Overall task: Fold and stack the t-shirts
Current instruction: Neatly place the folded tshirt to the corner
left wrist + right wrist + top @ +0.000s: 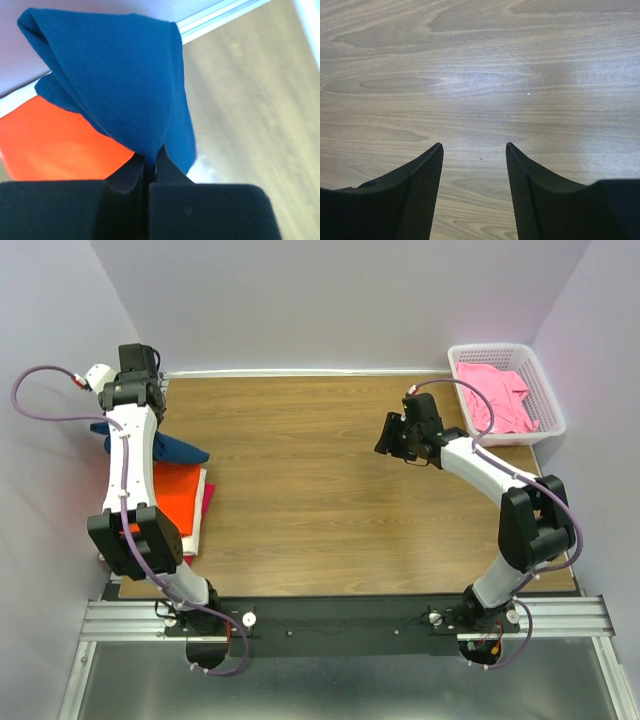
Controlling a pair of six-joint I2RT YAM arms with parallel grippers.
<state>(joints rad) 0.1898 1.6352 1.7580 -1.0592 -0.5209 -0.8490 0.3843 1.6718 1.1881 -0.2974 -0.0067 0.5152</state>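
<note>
Navy t-shirt, soft and limp, droops over the orange t-shirt, pinched at a bunched fold by the left tool. It would likely handle best from its hem corners. The right tool stands spread, well apart from the orange t-shirt.

The dark blue t-shirt is plain. At nine o'clock on the bench, itself mid-brown wood with darker grain, lie a bright orange t-shirt and a strip of magenta cloth. At two o'clock, a pink t-shirt sits in a white lattice basket. The right gripper has black jaws with a fine mesh pattern.
</note>
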